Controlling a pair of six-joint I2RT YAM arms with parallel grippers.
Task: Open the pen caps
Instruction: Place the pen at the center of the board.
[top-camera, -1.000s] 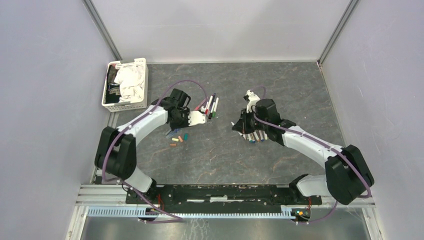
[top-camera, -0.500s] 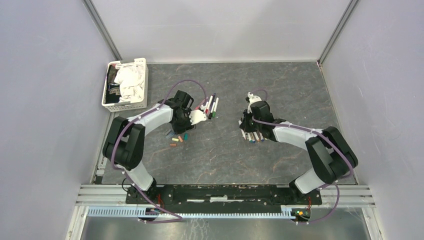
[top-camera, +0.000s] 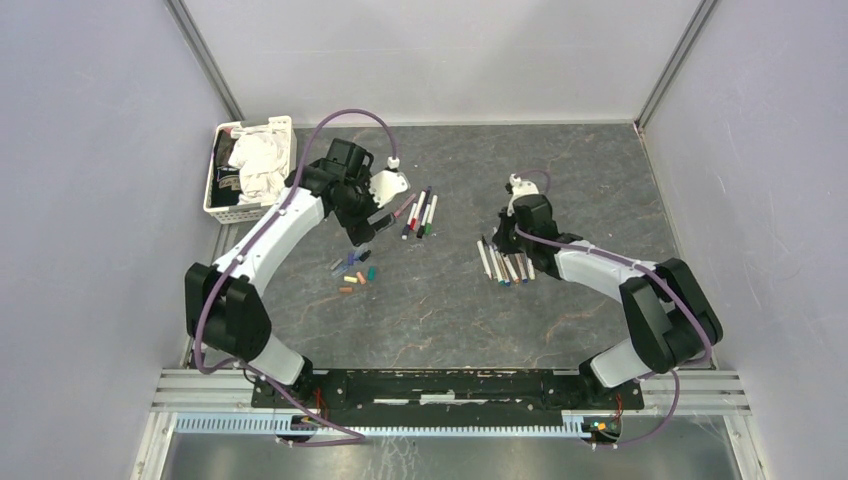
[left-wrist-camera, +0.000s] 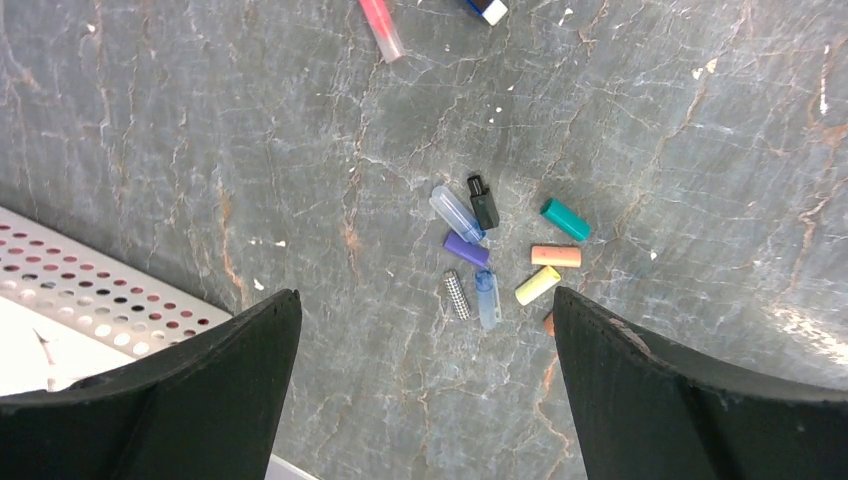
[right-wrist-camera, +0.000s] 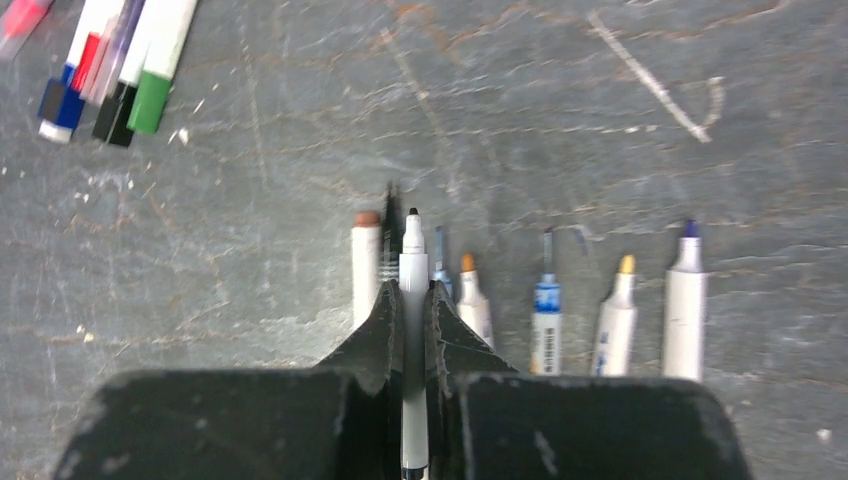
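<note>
Right wrist: R claw (right-wrist-camera: 412, 292) grips pen (right-wrist-camera: 412, 250) (tip bare).

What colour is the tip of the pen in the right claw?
Black tip on a white pen, clearest in the right wrist view.

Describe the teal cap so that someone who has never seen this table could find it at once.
Start at the white basket in the far left corner of the table; a little nearer and to its right lies a small scatter of pen caps. The teal cap sits at that scatter's right edge in the top view. It is the only blue-green one, next to a peach cap and a black cap.
</note>
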